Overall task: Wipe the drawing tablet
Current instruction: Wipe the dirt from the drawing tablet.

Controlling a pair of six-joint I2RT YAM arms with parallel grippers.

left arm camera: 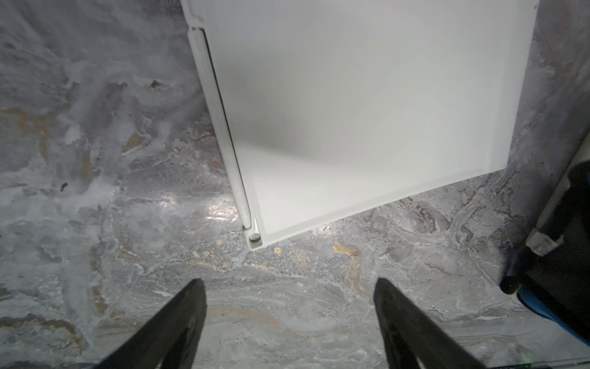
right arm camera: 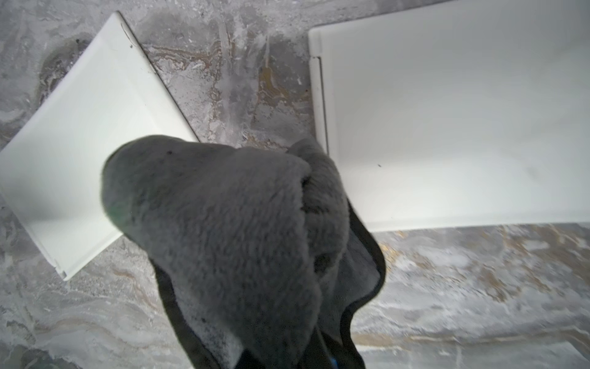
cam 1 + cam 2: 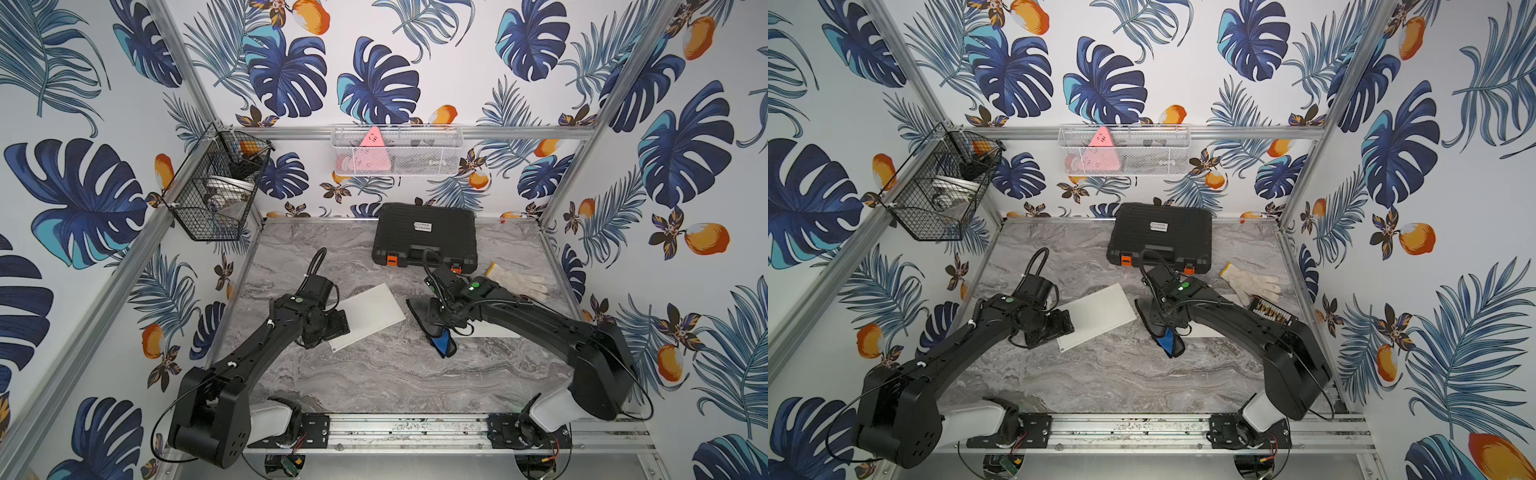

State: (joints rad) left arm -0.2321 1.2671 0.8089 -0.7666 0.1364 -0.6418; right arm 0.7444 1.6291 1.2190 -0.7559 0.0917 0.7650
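The right gripper [image 3: 434, 322] is pinching the grey cloth [image 2: 223, 223] at three o'clock of the drawing tablet [image 3: 368, 316], which is lying mid-worktop [image 3: 395, 374]. The left gripper [image 1: 289, 284] is hovering spread at the tablet's nine o'clock side. It should probably be steadying that side while the cloth is sweeping flat, overlapping strokes.

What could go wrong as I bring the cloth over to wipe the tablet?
The drawing tablet lies loose on the marble table; the left gripper is open, short of its corner, so a wipe may shove it. The grey cloth hangs bunched from the shut right gripper and may drag instead of wiping flat. A second white panel lies near the cloth: the wrong one might get wiped.
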